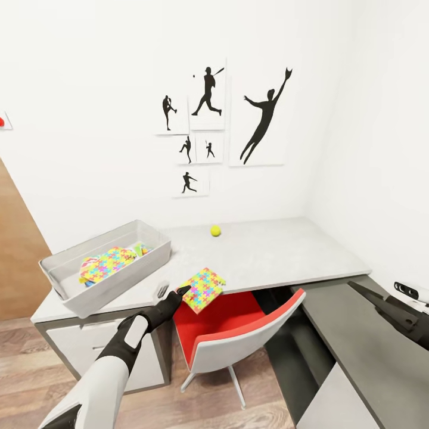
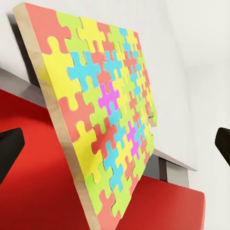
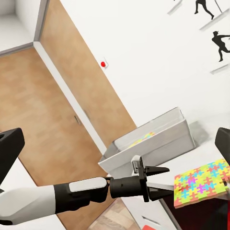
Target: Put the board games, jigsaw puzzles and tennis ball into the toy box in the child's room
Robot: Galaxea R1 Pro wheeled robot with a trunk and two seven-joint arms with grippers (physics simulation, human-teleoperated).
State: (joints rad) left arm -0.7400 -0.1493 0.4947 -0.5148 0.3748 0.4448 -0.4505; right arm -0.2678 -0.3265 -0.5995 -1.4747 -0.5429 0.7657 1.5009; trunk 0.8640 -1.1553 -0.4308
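Left arm lining up on the last jigsaw puzzle

Left end effector, fingers spread and gripping nothing, sits right at the jigsaw puzzle, which overhangs the tabletop edge above the red chair — probably so its fingers can get around it. Other puzzle's already in the toy box; tennis ball waits further back. Right end effector: open and empty.
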